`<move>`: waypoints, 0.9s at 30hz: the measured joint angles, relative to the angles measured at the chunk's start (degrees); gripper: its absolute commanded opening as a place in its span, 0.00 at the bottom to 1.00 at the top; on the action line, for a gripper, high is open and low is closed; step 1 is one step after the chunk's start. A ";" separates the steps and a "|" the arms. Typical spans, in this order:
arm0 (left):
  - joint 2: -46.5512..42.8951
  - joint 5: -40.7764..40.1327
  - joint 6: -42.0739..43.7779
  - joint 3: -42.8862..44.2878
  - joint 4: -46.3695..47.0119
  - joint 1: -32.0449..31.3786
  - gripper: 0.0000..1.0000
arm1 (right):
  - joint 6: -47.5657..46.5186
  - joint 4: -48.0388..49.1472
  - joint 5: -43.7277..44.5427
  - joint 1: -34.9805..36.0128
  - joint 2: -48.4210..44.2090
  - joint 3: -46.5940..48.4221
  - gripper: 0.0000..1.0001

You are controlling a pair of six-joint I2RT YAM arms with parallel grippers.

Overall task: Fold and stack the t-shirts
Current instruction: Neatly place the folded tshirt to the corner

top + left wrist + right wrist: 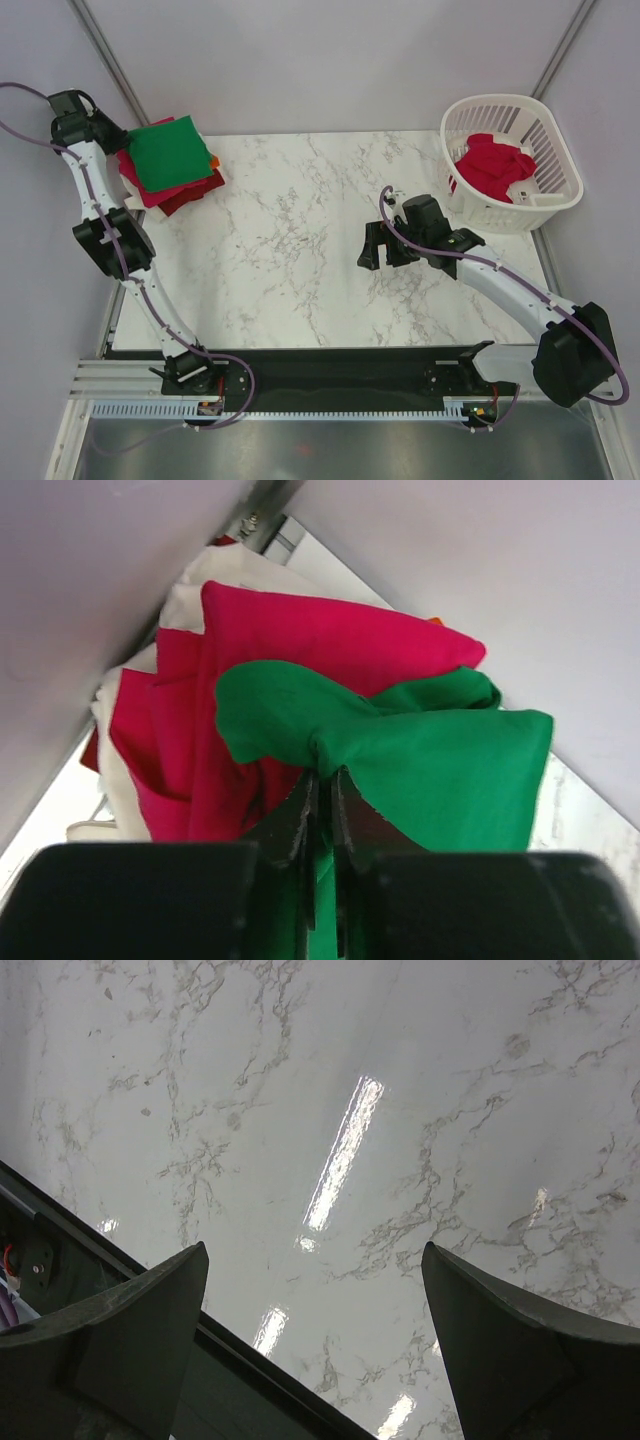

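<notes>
Top cam
L hand (122,135): at the far-left corner of the desk (290,260), tips at the left corner of the green shirt (170,152). I can't read the grip from up here.
Green shirt: folded square, top of the stack, lying skewed.
Under it: pink shirt (135,187) sticks out on the left, dark red shirt (198,195) on the near-right side. Orange shirt (214,161) is just a sliver at the right edge.
R hand (378,250): over bare marble right of centre, pointing left, nothing seen in it.
Basket (560,150): far-right corner, on the desk, w/ red shirt (495,165) crumpled inside.

L wrist cam
L hand (322,800): fingers (295,825) pinched tight on an edge of the green shirt, cloth bunched at the pinch.
Green shirt (440,770): fans out right of the pinch, w/ a fold curling left too.
Pink shirt (330,640): behind and left of the green, touching it.
Orange shirt (435,621): tiny bit past the pink's far edge.
White stuff (185,595): at left under the pink. I can't tell if it's cloth or desk.

R wrist cam
R hand (315,1250): spread wide, nothing between the fingers (130,1330).
Desk (450,1110): glossy marble w/ light glare below the hand, dark front edge at lower left.
</notes>
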 measured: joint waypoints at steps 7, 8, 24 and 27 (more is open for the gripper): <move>-0.11 -2.97 1.57 -1.29 0.20 0.33 0.60 | 0.00 0.04 -0.02 0.09 0.00 -0.02 0.96; -0.17 -2.99 1.64 -1.38 0.13 0.35 0.62 | 0.00 0.04 -0.02 0.11 0.00 -0.02 0.96; -17.07 -8.50 -2.10 -15.61 -13.14 4.74 0.84 | -0.02 0.07 -0.02 1.86 -1.95 -0.15 0.96; -20.52 -8.48 -3.63 -16.68 -14.86 6.03 0.88 | -0.15 0.07 -0.02 2.40 -2.05 -0.15 0.97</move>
